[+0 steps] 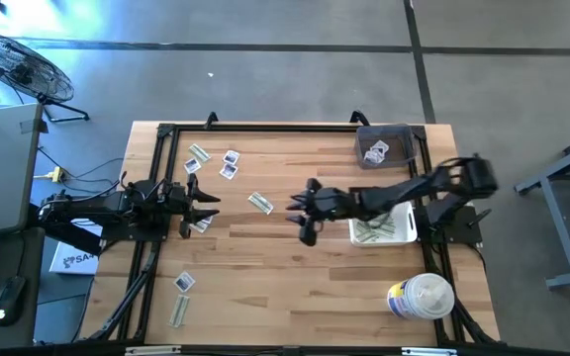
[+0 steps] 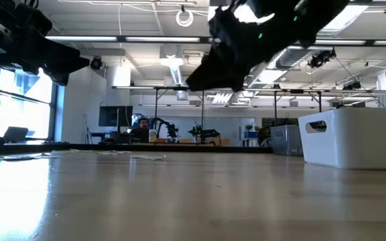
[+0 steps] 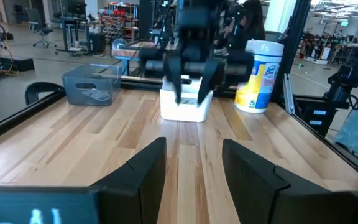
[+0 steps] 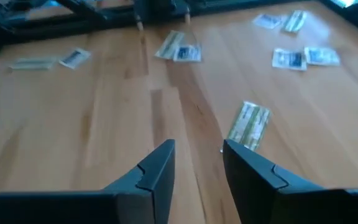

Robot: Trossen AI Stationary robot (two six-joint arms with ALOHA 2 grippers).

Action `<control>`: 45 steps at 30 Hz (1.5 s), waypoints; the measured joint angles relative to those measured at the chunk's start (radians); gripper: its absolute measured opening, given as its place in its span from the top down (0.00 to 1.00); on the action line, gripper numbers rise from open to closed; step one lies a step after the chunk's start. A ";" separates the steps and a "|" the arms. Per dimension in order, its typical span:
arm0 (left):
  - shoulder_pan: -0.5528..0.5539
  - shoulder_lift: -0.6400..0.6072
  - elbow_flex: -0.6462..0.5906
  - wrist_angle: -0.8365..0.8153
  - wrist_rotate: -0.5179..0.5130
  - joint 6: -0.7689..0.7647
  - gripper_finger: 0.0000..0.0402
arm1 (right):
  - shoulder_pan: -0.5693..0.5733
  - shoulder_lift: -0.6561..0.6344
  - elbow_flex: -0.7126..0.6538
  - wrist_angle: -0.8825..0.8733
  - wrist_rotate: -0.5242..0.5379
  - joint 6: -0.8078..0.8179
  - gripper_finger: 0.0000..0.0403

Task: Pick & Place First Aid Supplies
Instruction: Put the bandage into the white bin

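The first aid supplies lie flat and scattered on the wooden table: a pale greenish strip packet (image 1: 260,203) near the middle, square sachets (image 1: 230,164) and a strip (image 1: 199,155) at the far left, and more (image 1: 182,295) at the near left. My right gripper (image 1: 300,213) hovers open over the table's middle, tipped downward. The middle strip packet (image 4: 249,124) lies just ahead of its fingers, which touch nothing. My left gripper (image 1: 201,203) waits open and level at the table's left, holding nothing.
A white tray (image 1: 409,229) holding strip packets stands at the right, under my right arm. A grey bin (image 1: 384,133) with sachets sits at the far right corner. A large white round tub (image 1: 419,297) lies at the near right. A black frame runs along the table's edges.
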 joint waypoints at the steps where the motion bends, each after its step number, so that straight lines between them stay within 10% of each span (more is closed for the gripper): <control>1: 0.000 0.000 0.000 0.000 0.000 0.000 0.61 | -0.010 0.041 0.008 0.017 -0.004 -0.006 0.68; 17: 0.000 0.000 0.000 0.000 0.000 0.000 0.61 | -0.090 0.489 0.421 -0.216 -0.023 -0.157 0.68; 45: 0.000 0.000 0.000 0.000 0.000 0.000 0.61 | -0.071 0.439 0.433 -0.415 -0.040 -0.024 0.98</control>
